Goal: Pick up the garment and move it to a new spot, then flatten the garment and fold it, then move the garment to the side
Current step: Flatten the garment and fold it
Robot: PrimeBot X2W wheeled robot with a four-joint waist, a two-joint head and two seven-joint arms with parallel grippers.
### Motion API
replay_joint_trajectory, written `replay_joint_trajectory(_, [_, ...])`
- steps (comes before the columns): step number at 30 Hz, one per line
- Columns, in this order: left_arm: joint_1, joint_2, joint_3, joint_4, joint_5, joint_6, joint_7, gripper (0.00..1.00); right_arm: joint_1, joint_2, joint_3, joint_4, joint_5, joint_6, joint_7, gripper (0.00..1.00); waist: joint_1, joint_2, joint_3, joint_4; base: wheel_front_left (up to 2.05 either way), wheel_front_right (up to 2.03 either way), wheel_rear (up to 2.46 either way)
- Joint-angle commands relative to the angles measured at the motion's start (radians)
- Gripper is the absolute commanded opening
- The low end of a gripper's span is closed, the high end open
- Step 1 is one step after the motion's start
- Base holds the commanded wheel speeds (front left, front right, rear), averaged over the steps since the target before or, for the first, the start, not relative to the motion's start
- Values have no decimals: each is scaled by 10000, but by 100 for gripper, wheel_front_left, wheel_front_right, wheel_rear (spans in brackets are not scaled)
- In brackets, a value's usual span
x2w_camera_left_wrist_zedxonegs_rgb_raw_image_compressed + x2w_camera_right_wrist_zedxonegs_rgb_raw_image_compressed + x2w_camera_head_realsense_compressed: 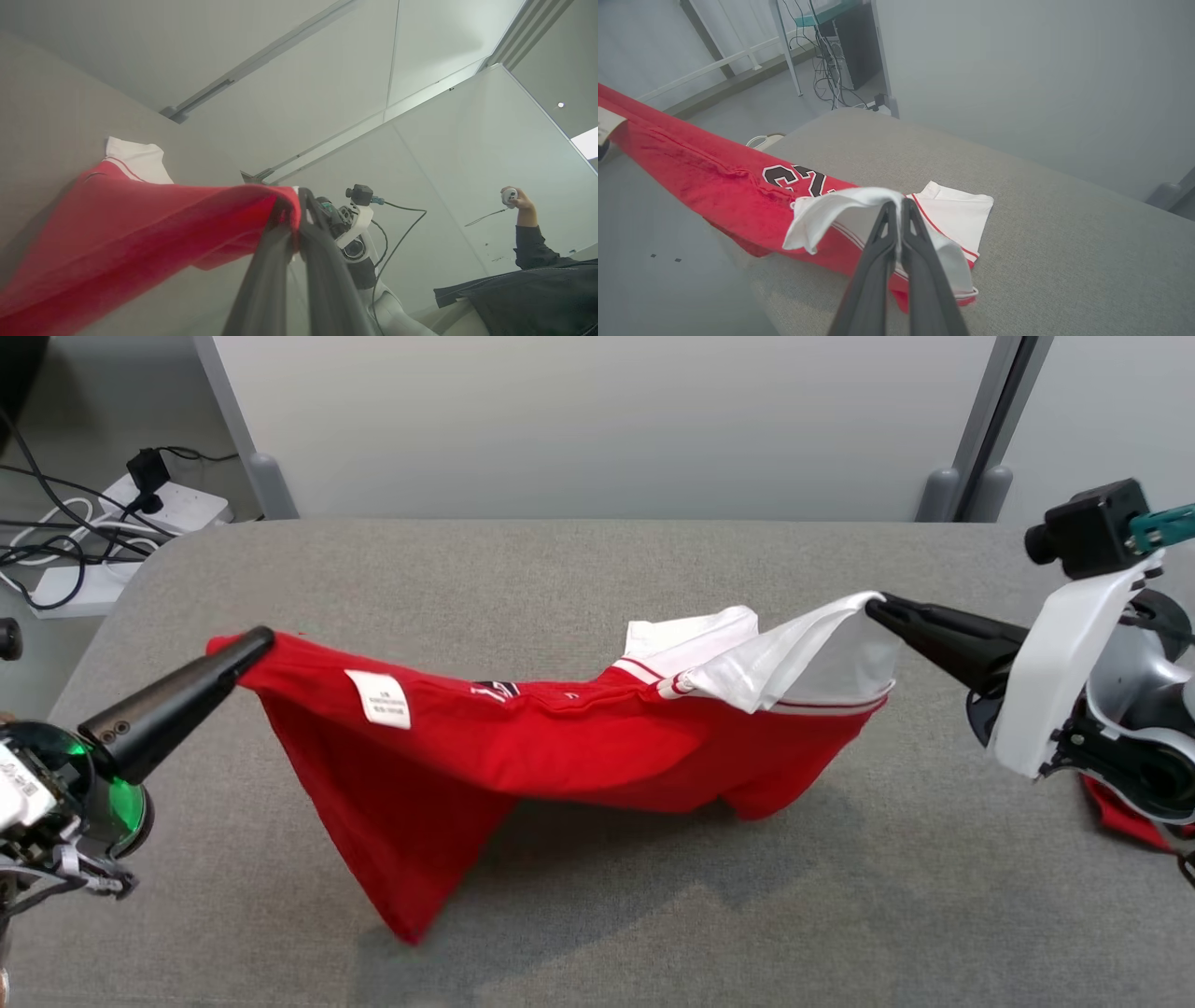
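Table: grey, cloth-like top with rounded corners.
Wall panels: pale grey, just behind the far edge of the table.
Power strip: white, on the floor at the far left, a black plug in it.
Cables: black and white, tangled beside the power strip.
Computer tower: dark, on the floor beyond the table.
Person: dark sleeve, arm raised, holding a small white round object.

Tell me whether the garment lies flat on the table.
No, the garment hangs bunched between the left gripper and right gripper, mostly off the table.
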Motion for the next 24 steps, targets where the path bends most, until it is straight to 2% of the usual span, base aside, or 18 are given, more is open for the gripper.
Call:
replay_joint_trajectory(1, [-531,647,268,-328,294,-41,126,0,-113,-194,-213,-337,130,-27,-70,0,0,0,154,-1,0,0,0])
replay_joint_trajectory(3, [-281,949,-128,-383,836,47,295,0,-26,-281,-213,-457,223,-27,217,0,0,0,344,10,0,0,0])
replay_joint_trajectory(5, [150,1346,-845,-230,1800,117,468,0,233,-381,-56,-682,475,-27,953,0,0,0,757,10,0,0,0])
replay_joint_trajectory(10, [430,2010,-2097,393,3403,-51,875,0,599,-579,150,-1093,1353,-27,2980,0,0,0,1635,-92,0,0,0])
replay_joint_trajectory(11, [430,2010,-2097,393,3403,-51,875,0,599,-579,150,-1093,1353,-27,2980,0,0,0,1635,-92,0,0,0])
replay_joint_trajectory(14, [249,2258,-2784,741,4115,-188,1233,0,528,-657,8,-1373,1548,-27,3989,0,0,0,2281,-194,0,0,0])
replay_joint_trajectory(17, [-480,2330,-3194,1124,4623,-247,1512,0,12,-471,-353,-1554,1127,-27,4402,0,0,0,3092,-275,0,0,0])
replay_joint_trajectory(20, [-1805,2342,-3610,1579,5287,-291,1831,0,-1109,171,-903,-1311,351,-27,4274,0,0,0,4059,-333,0,0,0])
replay_joint_trajectory(21, [-2469,2189,-3554,1755,5512,-365,1617,0,-1639,458,-1161,-1026,-4,-27,4086,0,0,0,4399,-352,0,0,0])
replay_joint_trajectory(22, [-3330,1978,-3325,1896,5913,-641,945,0,-2285,795,-1502,-660,-419,-27,3764,0,0,0,4743,-390,0,0,0])
replay_joint_trajectory(24, [-5372,1584,-2592,2437,7301,-1181,-1466,0,-3936,1468,-2375,350,-1715,-27,2626,0,0,0,5383,-478,0,0,0])
